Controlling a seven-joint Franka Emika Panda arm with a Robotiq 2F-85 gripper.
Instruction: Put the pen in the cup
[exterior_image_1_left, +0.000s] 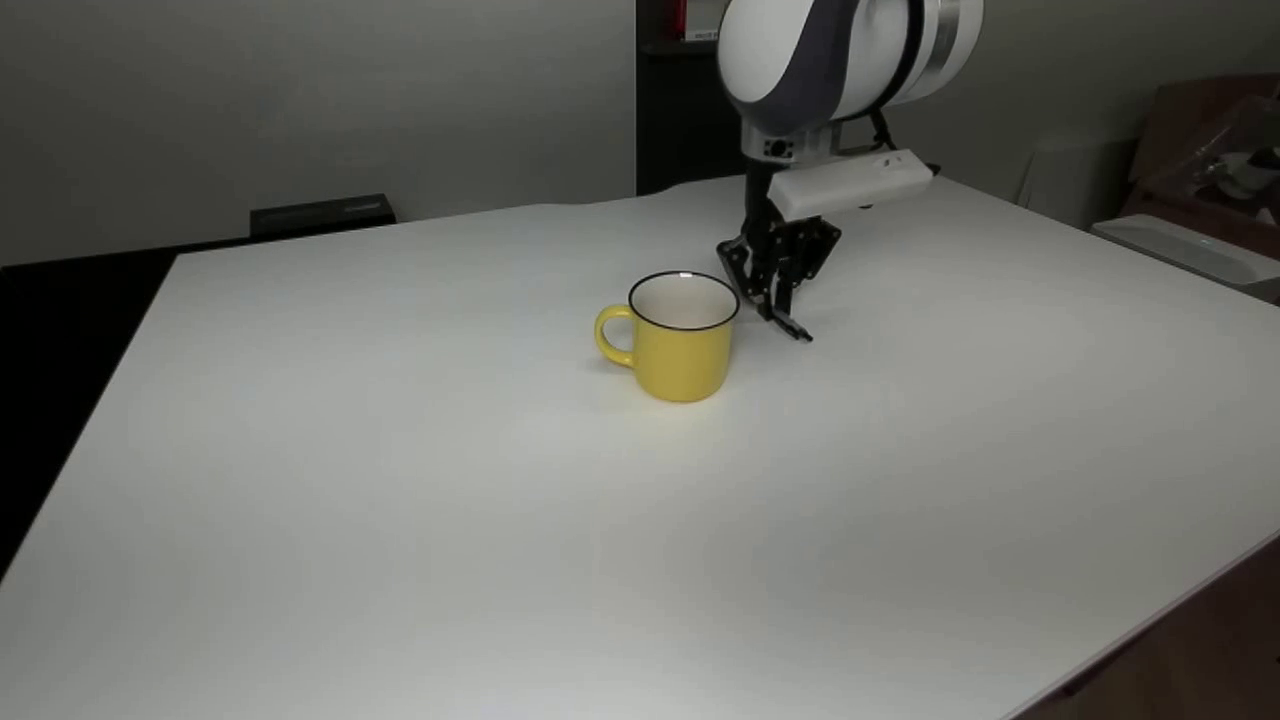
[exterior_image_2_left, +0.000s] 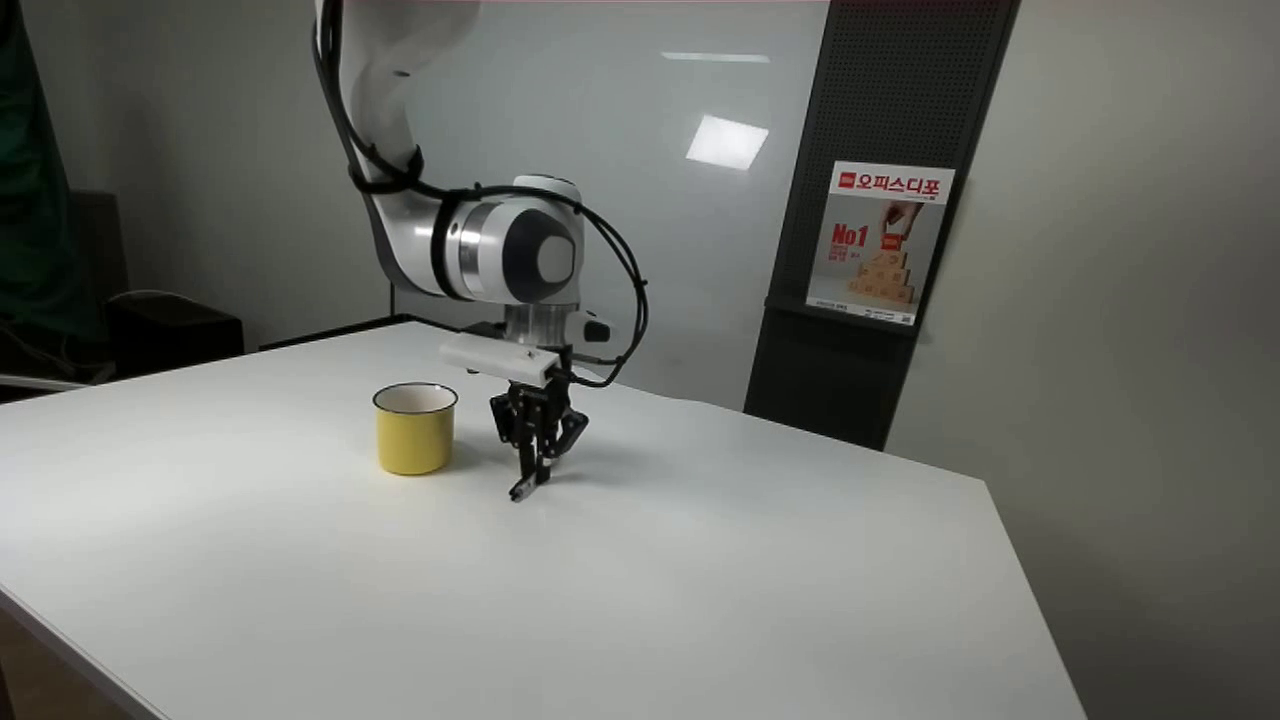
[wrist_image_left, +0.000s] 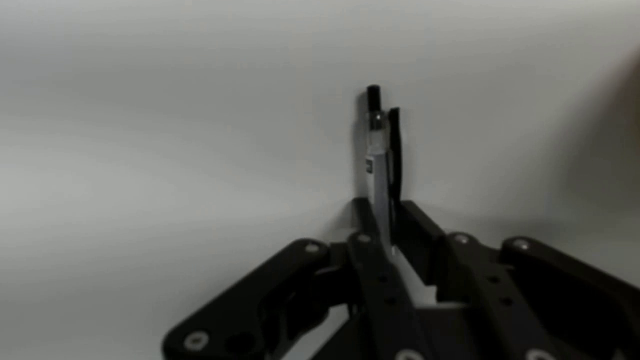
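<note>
The yellow cup (exterior_image_1_left: 682, 362) stands upright on the white table with its handle to the left; it also shows in an exterior view (exterior_image_2_left: 415, 442) with the handle hidden. My gripper (exterior_image_1_left: 778, 306) is low at the table beside the cup, apart from it in an exterior view (exterior_image_2_left: 536, 474). In the wrist view the fingers (wrist_image_left: 382, 217) are closed around the pen (wrist_image_left: 378, 170), which has a grey barrel, a black end and a black clip. The pen's tip sticks out from the fingers in both exterior views (exterior_image_1_left: 793, 325) (exterior_image_2_left: 522, 488). Its far end is hidden between the fingers.
The white table (exterior_image_1_left: 600, 560) carries the cup and pen. A black box (exterior_image_1_left: 322, 215) lies beyond the far edge. A white tray-like thing (exterior_image_1_left: 1185, 248) is beyond the right edge. A whiteboard (exterior_image_2_left: 660, 250) and a dark panel with a poster (exterior_image_2_left: 880, 245) stand behind.
</note>
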